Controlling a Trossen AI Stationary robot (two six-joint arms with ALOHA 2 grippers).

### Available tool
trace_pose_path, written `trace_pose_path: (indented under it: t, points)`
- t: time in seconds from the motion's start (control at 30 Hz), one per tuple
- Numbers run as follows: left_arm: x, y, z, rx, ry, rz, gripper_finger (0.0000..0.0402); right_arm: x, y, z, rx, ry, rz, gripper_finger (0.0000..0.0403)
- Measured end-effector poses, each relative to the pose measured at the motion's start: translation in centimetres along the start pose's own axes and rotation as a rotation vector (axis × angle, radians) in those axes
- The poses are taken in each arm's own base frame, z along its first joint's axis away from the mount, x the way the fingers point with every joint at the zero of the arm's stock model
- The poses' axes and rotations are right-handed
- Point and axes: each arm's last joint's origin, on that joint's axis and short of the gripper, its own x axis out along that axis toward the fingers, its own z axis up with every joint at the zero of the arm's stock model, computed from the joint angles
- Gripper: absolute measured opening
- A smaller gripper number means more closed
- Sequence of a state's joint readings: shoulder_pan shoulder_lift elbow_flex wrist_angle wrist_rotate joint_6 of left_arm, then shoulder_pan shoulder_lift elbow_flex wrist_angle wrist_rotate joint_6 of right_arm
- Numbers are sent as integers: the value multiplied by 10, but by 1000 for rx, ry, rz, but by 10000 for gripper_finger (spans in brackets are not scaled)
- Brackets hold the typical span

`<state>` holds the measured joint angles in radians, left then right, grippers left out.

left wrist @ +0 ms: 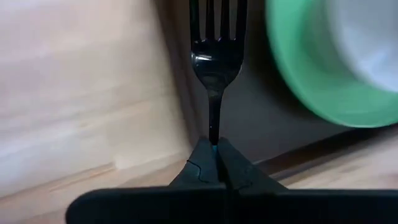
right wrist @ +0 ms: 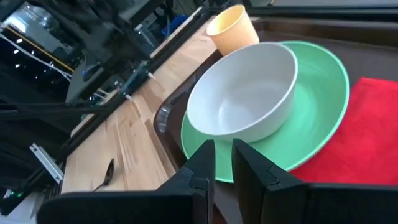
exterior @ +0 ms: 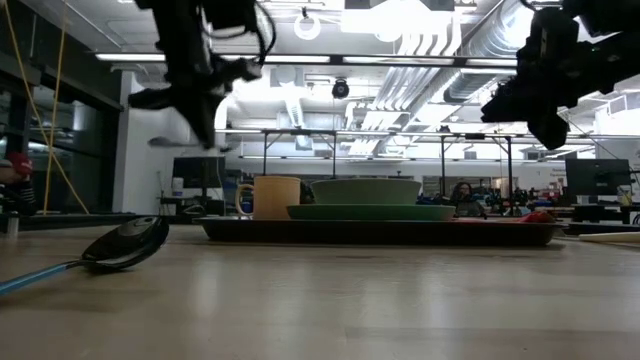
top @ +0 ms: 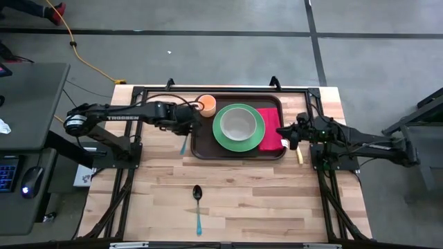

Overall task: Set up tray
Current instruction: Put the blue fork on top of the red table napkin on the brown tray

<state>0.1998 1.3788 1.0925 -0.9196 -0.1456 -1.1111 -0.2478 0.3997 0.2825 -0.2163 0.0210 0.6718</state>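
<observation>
Spoon (top: pixel 197 200) loose on table (top: pixel 242 194) | tray (top: pixel 202 146) has cup (top: pixel 206 104), plate (top: pixel 239 142), bowl (top: pixel 239 123), napkin (top: pixel 271 131) | left jaws (left wrist: pixel 212 155) pinch fork (left wrist: pixel 213 56) (tray's left edge) | right jaws (right wrist: pixel 222 163) narrow, empty | knife (top: pixel 300 156) off tray

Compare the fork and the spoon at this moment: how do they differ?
The fork is pinched by its handle in the left claw, above the left rim of the tray; the spoon lies untouched on the table's near side. The fork shows tines, the spoon a dark bowl. Both have blue handles.
</observation>
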Motion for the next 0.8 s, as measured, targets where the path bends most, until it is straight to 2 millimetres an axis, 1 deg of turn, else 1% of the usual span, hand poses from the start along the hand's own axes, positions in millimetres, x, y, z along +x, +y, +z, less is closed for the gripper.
trace_pose_path:
  t: [0.23,0.37,0.5,0.63,0.8]
  points:
    - [-33,-19,16,14,-122,-88,11,15,2,1,0,17,0,32]
    - [-45,-26,23,4,-175,-110,11,22,5,4,-2,-1,30,32]
    - [-47,-40,30,18,-201,-115,11,29,9,7,-1,-14,89,32]
    - [-44,-64,41,57,-214,-124,11,35,12,10,-7,-21,134,32]
    - [-40,-96,56,114,-229,-149,11,37,12,10,-9,-21,138,32]
